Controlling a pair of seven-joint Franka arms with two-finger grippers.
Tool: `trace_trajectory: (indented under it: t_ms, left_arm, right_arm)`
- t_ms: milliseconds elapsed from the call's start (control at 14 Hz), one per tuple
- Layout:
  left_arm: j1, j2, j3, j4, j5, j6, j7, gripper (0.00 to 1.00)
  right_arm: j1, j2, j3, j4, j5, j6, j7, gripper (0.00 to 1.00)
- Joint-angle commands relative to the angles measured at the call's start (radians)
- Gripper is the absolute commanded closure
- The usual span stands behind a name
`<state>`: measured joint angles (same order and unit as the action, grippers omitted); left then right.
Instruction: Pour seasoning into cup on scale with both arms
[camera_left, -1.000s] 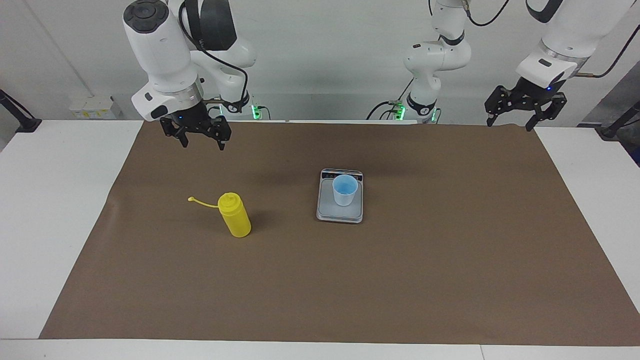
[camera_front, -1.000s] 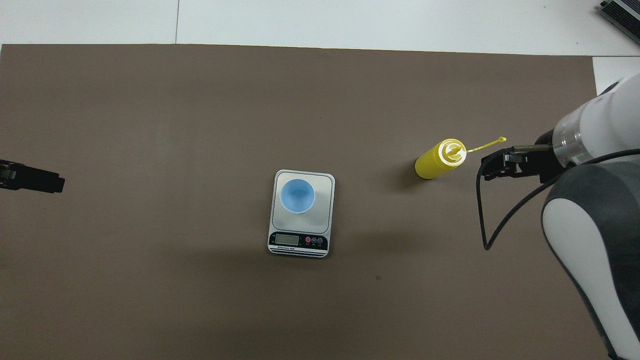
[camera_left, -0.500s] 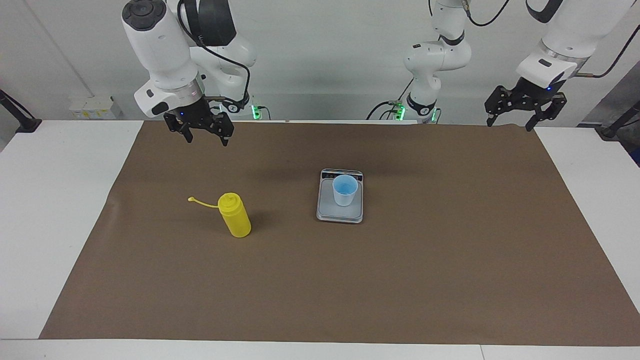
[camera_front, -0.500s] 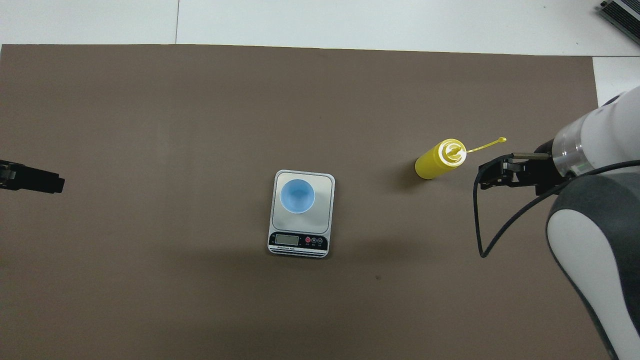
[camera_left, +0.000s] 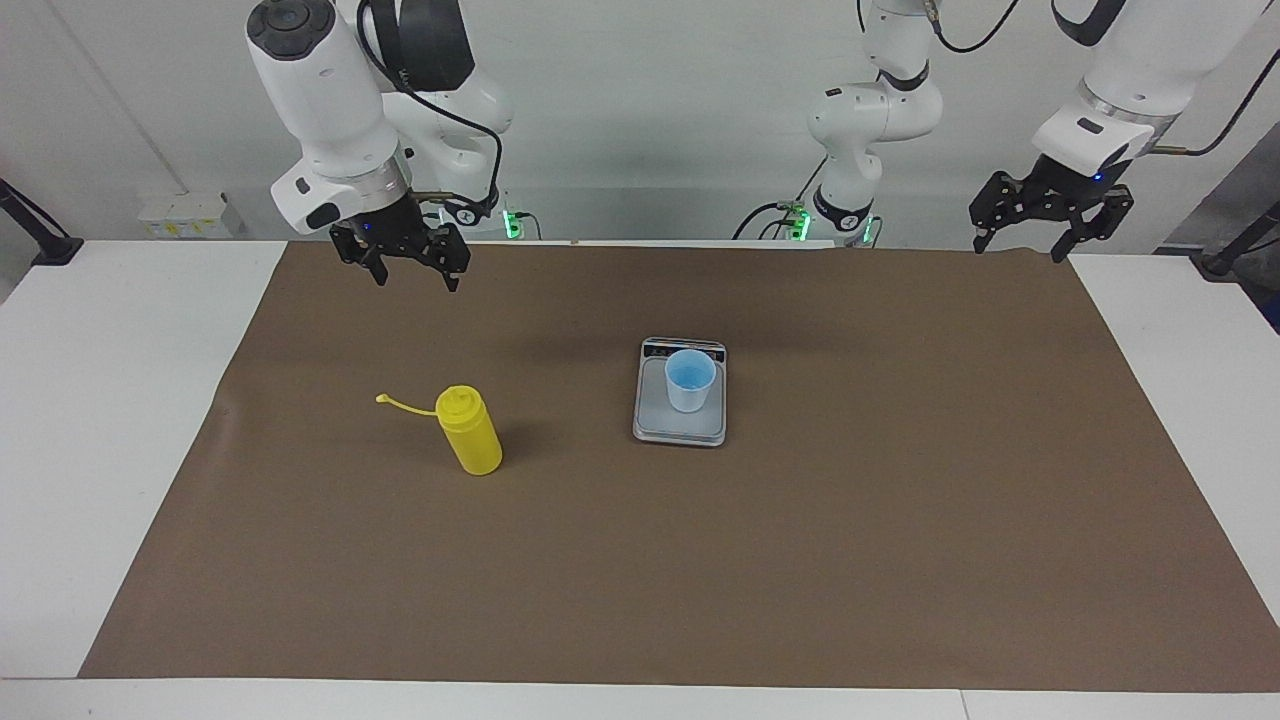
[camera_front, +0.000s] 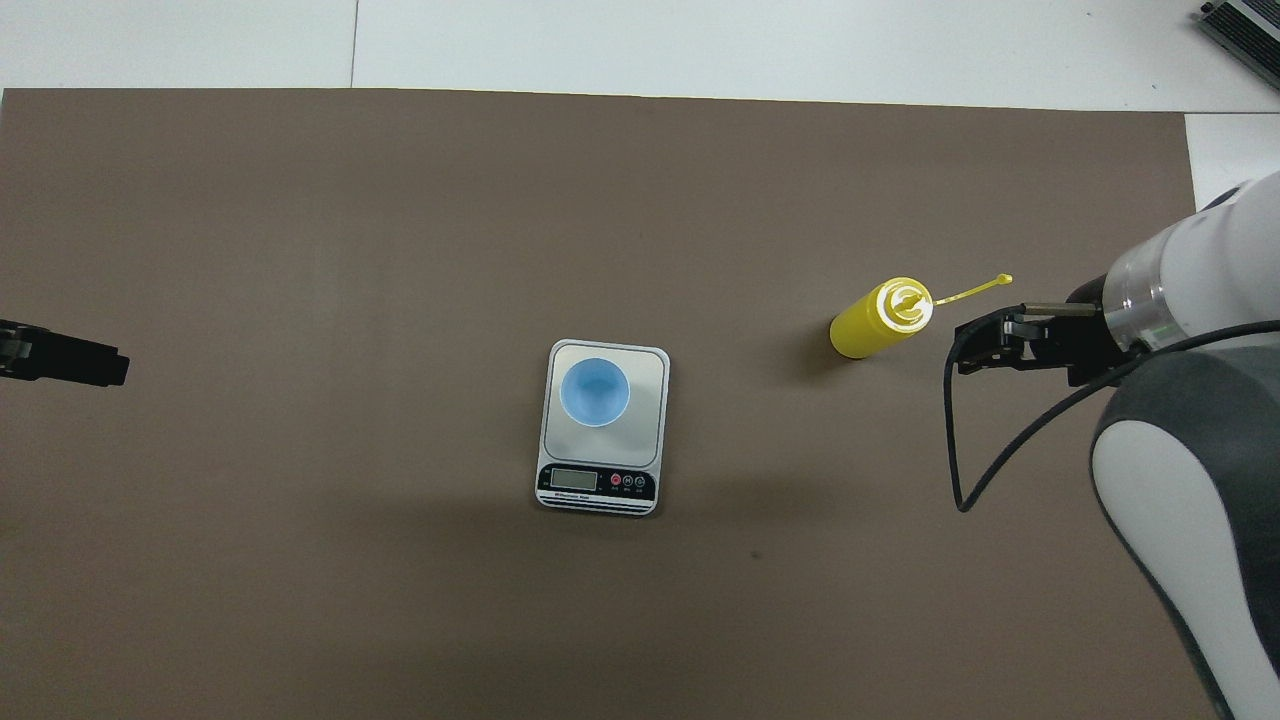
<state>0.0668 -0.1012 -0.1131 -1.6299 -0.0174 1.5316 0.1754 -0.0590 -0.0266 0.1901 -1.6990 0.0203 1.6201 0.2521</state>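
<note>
The yellow seasoning bottle stands upright on the brown mat toward the right arm's end, its thin strap sticking out sideways. It also shows in the overhead view. The light blue cup stands on the silver-grey scale at mid-table; both appear from above, cup on scale. My right gripper hangs open and empty in the air over the mat, apart from the bottle; from above it lies beside the bottle's cap. My left gripper waits open and empty over the mat's corner at its own end.
The brown mat covers most of the white table. The scale's dark display strip faces the robots. A black cable loops below the right wrist. The left gripper's tip shows at the overhead view's edge.
My right gripper has drifted a little toward the robots' side and the table's middle, still open. The left arm, bottle, cup and scale have not moved.
</note>
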Motion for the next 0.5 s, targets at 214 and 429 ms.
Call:
trace_trajectory:
  t_ms: [214,429]
  left_arm:
    - [0.004,-0.020,0.000,-0.016,0.013,-0.011,0.003,0.00]
    - [0.004,-0.020,0.000,-0.016,0.013,-0.013,0.003,0.00]
  right_arm:
    - [-0.010,-0.016,0.005,-0.019,0.020,0.021,-0.013,0.00]
    - [-0.012,-0.016,0.005,-0.019,0.020,0.021,-0.020,0.00]
